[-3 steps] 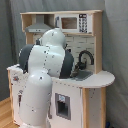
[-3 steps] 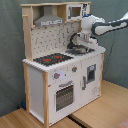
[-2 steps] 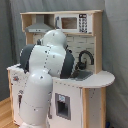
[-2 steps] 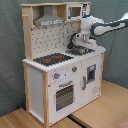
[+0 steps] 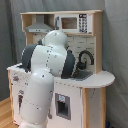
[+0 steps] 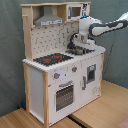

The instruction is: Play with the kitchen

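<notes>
The kitchen (image 6: 62, 85) is a white and light-wood toy unit, seen in both exterior views. It has a red-ringed stovetop (image 6: 52, 59), an oven door (image 6: 64, 95), knobs (image 6: 56, 76), a range hood (image 6: 48, 20) and a microwave shelf (image 6: 75, 11). In the second exterior view my arm (image 6: 107, 27) reaches in from the right, and the gripper (image 6: 75, 44) hangs low over the sink (image 6: 80, 51) by the black faucet. In the first exterior view the arm's white body (image 5: 47, 65) covers much of the kitchen (image 5: 95, 100); the faucet (image 5: 86, 56) and sink (image 5: 84, 75) show beside it.
The kitchen stands on a wooden floor (image 6: 107, 107) against a grey-green backdrop (image 6: 10, 60). My arm's base (image 5: 32, 107) stands close to the kitchen's front in the first exterior view. A pegboard back wall (image 6: 52, 40) rises behind the stovetop.
</notes>
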You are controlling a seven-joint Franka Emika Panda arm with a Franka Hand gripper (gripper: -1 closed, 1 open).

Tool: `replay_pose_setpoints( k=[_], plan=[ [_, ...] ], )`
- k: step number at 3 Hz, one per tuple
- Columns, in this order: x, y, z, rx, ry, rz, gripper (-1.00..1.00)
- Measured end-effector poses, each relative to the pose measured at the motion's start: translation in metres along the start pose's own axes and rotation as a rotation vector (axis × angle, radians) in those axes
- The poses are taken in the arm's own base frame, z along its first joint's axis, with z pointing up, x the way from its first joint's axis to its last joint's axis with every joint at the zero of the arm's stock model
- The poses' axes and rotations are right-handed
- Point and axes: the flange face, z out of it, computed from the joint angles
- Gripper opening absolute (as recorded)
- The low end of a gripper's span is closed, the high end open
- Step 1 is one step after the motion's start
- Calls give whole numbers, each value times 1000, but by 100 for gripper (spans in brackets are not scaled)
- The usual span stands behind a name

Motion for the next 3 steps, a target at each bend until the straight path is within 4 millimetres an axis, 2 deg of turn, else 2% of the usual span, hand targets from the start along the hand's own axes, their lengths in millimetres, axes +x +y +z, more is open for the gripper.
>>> replay_pose_setpoints(
  k=[3],
  plan=[
    [21, 2, 5, 19, 4, -10, -100]
  ],
)
